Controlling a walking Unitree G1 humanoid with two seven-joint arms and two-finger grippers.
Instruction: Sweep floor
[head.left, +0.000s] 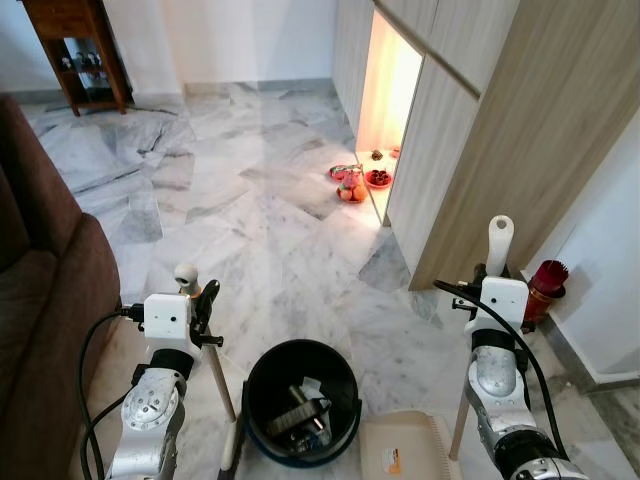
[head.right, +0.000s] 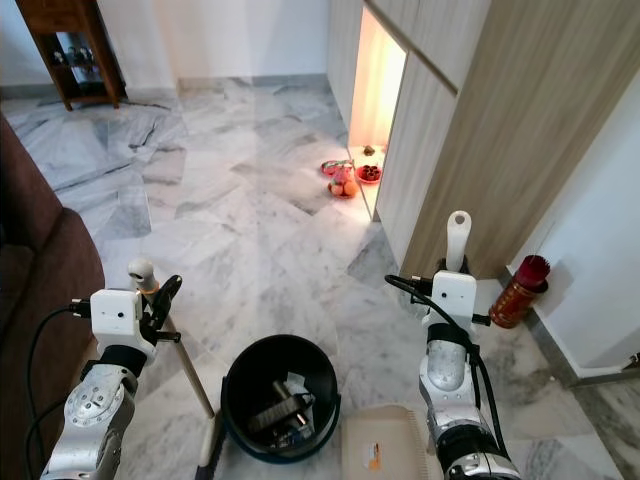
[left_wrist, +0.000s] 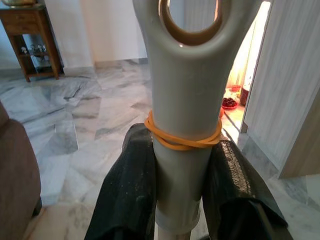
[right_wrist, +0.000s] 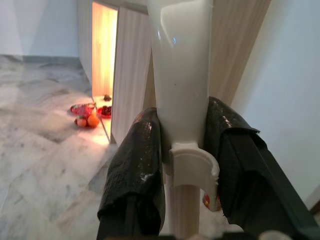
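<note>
Bin (head.left: 300, 400) btwn broom (head.left: 215, 375) & dustpan (head.left: 405, 450)

The broom (head.left: 218, 385) runs off the near edge, so its bristles can only partly be seen. The dustpan (head.left: 408, 446) is cut by that same edge. The rubbish inside the black bin (head.left: 259, 375) is too jumbled to name. The small items on the far wooden shelf (head.left: 78, 52) are too small to tell.
</note>
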